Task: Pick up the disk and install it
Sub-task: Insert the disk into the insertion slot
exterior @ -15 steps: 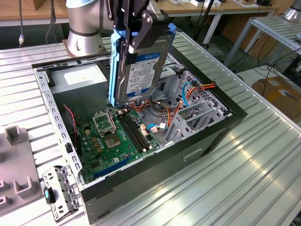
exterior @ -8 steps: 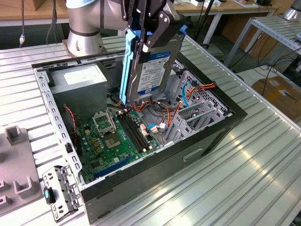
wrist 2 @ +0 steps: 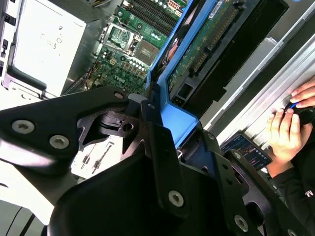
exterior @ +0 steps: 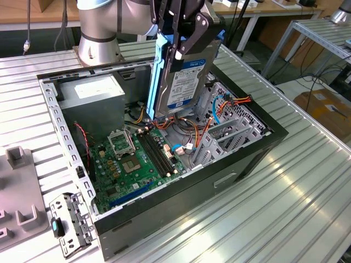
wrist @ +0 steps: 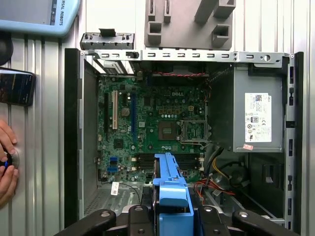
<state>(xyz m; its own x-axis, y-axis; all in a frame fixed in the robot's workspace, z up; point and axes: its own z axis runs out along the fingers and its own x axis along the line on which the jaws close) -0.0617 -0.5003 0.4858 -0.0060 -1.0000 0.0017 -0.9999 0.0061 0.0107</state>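
Observation:
The disk (exterior: pixel 182 76) hangs on edge above the open computer case (exterior: pixel 247 159), its label facing the exterior view's right and blue rails along its sides. My gripper (exterior: pixel 187 39) is shut on the disk's upper end. The disk's lower end hovers over the motherboard (exterior: pixel 137 159), next to the grey drive cage (exterior: pixel 233 129), touching nothing. In the second wrist view the disk's green circuit board (wrist 2: pixel 199 46) and blue rail (wrist 2: pixel 178 120) run away from the black fingers (wrist 2: pixel 156 142). In the first wrist view the blue rail (wrist: pixel 171 184) sticks out over the case.
A grey power-supply box (exterior: pixel 90 96) fills the case's far corner, and orange and blue cables (exterior: pixel 222 104) lie by the cage. A grey fixture (exterior: pixel 19 192) and black bracket (exterior: pixel 68 222) sit on the ribbed table. A person's hands (wrist 2: pixel 290 123) and a phone (wrist: pixel 15 87) lie beside the case.

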